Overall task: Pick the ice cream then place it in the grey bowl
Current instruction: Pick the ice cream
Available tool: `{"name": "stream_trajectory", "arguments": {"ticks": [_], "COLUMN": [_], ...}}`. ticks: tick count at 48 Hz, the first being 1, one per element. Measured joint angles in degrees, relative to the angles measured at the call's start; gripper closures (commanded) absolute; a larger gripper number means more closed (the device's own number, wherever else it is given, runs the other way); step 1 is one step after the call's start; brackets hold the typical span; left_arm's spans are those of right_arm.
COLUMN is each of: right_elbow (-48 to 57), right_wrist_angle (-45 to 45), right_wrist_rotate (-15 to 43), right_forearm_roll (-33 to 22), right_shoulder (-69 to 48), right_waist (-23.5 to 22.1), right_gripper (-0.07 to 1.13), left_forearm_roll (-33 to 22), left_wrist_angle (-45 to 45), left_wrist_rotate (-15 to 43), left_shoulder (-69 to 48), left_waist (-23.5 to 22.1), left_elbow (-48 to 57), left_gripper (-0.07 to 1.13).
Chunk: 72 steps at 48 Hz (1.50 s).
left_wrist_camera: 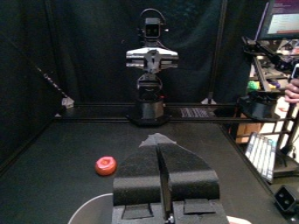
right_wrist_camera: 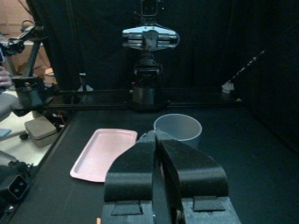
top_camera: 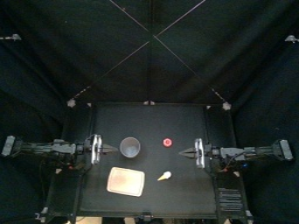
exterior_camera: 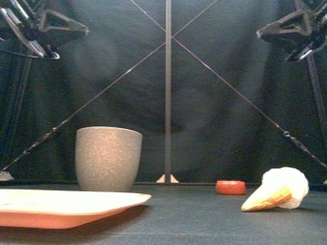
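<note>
The ice cream (top_camera: 166, 176), a cream swirl on a tan cone, lies on its side at the front right of the table (top_camera: 187, 197); the front view shows it (exterior_camera: 278, 189) pointing left. The tall grey speckled cup (top_camera: 131, 146) stands upright left of the middle, also seen in the front view (exterior_camera: 109, 158) and the right wrist view (right_wrist_camera: 179, 129). My left gripper (top_camera: 103, 150) hovers shut and empty just left of the cup. My right gripper (top_camera: 191, 153) hangs shut and empty behind and to the right of the ice cream. Both are raised above the table.
A flat pink tray (top_camera: 125, 181) lies at the front, left of the ice cream and in front of the cup. A small red round toy (top_camera: 169, 142) sits between the cup and my right gripper, seen low in the front view (exterior_camera: 230, 187).
</note>
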Motion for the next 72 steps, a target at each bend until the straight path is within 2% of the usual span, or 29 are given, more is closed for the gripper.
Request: {"name": "stream_trajectory", "arguments": {"ticks": [11,20,28,38,46,72], "right_elbow": [0.6,0.4,-1.3,-3.5,-5.4,-13.3], "right_wrist_angle": [0.4,1.1,2.6,3.4,3.5,9.4], "right_wrist_rotate": [2.0,3.8,5.9,10.0,11.9,12.0], "right_forearm_roll": [0.1,0.3,2.4,7.6,9.3,9.9], "right_shoulder": [3.5,11.3,20.2,30.1,37.9,52.7], "right_waist": [0.4,6.4,11.0,11.7,13.0,16.2], "right_gripper": [1.02,0.96,0.72,0.33,0.12,0.11], "left_forearm_roll": [0.2,0.2,0.3,0.4,0.4,0.4], "left_wrist_angle": [0.0,0.0,0.0,0.0,0.0,0.2], "left_wrist_rotate": [0.2,0.2,0.2,0.2,0.2,0.2], "left_shoulder": [-0.3,-0.4,-0.4,-0.4,-0.4,-0.4], "left_waist": [1.9,2.0,2.0,2.0,1.9,1.9], "left_elbow": [1.2,1.3,1.5,1.5,1.5,1.5], "left_gripper": [1.08,1.08,1.08,1.08,1.08,1.08]}}
